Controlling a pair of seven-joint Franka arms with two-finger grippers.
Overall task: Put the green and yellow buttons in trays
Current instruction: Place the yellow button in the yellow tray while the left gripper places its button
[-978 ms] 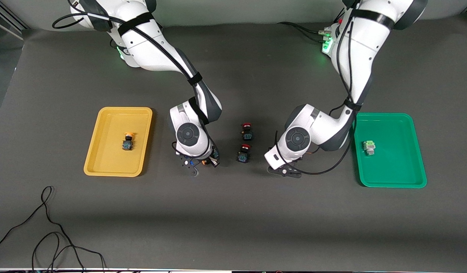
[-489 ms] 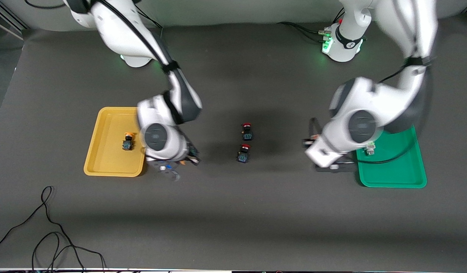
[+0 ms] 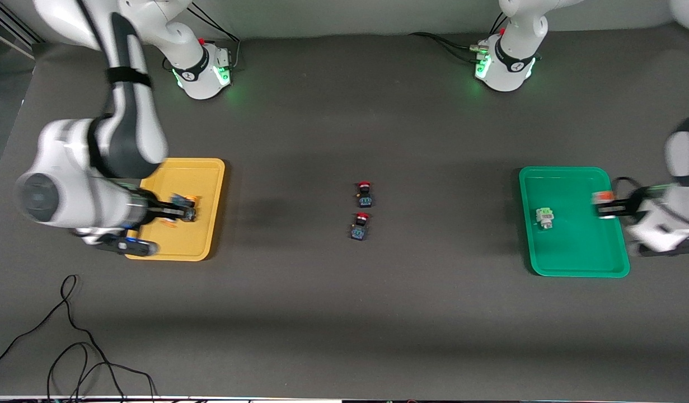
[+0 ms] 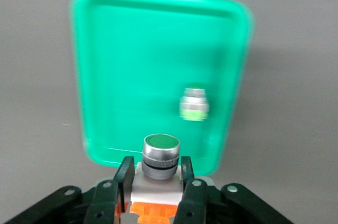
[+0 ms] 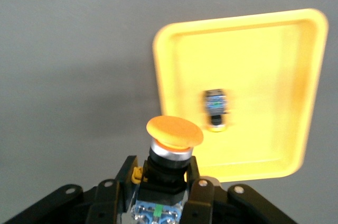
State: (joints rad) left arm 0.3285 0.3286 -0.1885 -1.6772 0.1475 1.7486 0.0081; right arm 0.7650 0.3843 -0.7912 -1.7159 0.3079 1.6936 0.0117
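My right gripper [image 3: 173, 215] is over the yellow tray [image 3: 204, 168], shut on a yellow-capped button with a black-blue body [image 5: 174, 134]. A second yellow button [image 3: 191, 198] lies in that tray and also shows in the right wrist view [image 5: 215, 109]. My left gripper [image 3: 604, 204] is over the edge of the green tray [image 3: 568, 271], shut on a whitish-silver button with an orange block [image 4: 161, 152]. A whitish button with a light-green block [image 3: 544, 218] lies in the green tray and also shows in the left wrist view [image 4: 194, 105].
Two red-capped buttons [image 3: 365, 193] [image 3: 360, 225] stand on the dark mat at the table's middle. A black cable [image 3: 70, 347] loops near the front edge at the right arm's end. The arm bases stand along the back.
Both arms swung outward from the table's middle with their buttons. The right gripper went over the yellow tray, the left gripper to the green tray's outer edge.
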